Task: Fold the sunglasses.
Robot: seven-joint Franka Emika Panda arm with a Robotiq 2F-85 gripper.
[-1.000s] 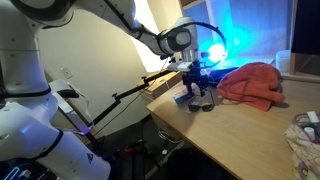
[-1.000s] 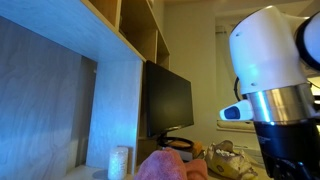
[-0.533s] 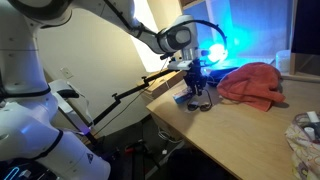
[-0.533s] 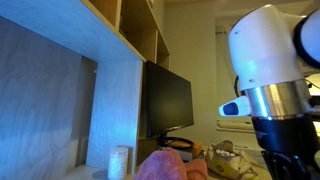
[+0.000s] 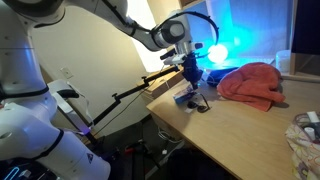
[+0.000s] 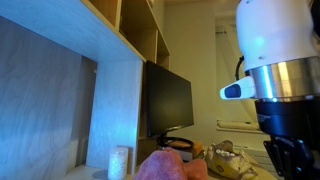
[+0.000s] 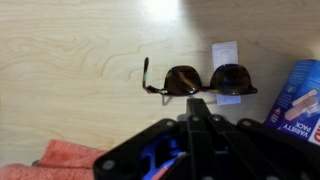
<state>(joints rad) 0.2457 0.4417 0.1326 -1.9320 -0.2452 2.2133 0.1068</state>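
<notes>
The sunglasses (image 7: 205, 80) lie on the wooden table, brown-framed with two dark lenses, partly over a white slip of paper (image 7: 226, 52). One thin arm stands out at their left end in the wrist view. My gripper (image 7: 197, 104) hangs above them with its fingers pressed together, and nothing shows between them. The tips point at the bridge between the lenses. In an exterior view the gripper (image 5: 191, 84) is raised a little over the sunglasses (image 5: 199, 102) near the table's far corner.
A red cloth (image 5: 252, 82) is heaped beside the sunglasses and shows in the wrist view too as the cloth (image 7: 70, 157). A blue-and-white box (image 7: 300, 95) lies close to the right lens. A monitor (image 6: 168, 100) stands behind. The table edge (image 5: 170, 115) is near.
The fingers have gone from open to shut. The gripper has lifted up off the sunglasses, which stay on the table.
</notes>
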